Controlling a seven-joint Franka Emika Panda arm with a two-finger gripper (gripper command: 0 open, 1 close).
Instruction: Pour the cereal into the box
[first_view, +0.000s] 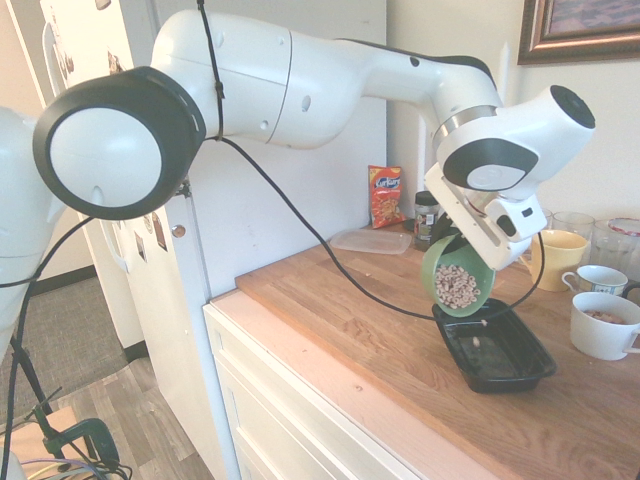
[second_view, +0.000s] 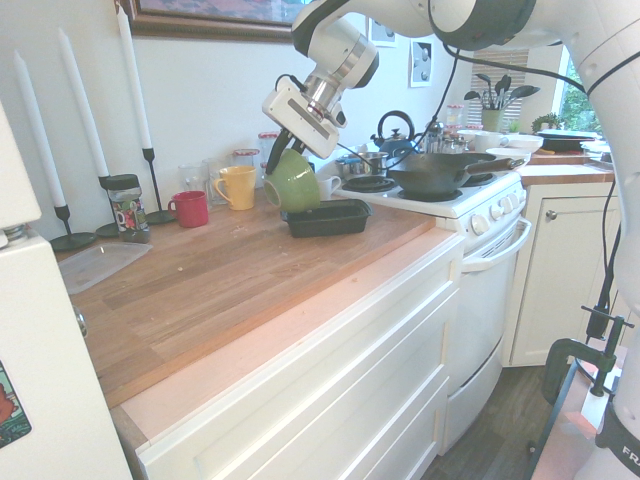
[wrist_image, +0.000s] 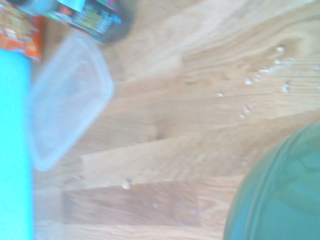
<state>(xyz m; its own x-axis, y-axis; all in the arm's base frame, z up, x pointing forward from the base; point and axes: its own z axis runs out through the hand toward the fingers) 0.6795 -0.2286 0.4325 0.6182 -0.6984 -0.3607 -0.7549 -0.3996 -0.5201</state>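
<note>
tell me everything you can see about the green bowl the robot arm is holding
The round green glossy bowl, perhaps ceramic, hangs from the shut gripper, which clamps its upper rim. It is tipped steeply on its side, its opening facing the first exterior camera, over the far end of the shallow black plastic tray on the wooden counter. A heap of small beige cereal rings sits inside; a few pieces already lie in the tray. Whether its lower rim touches the tray is unclear.
</note>
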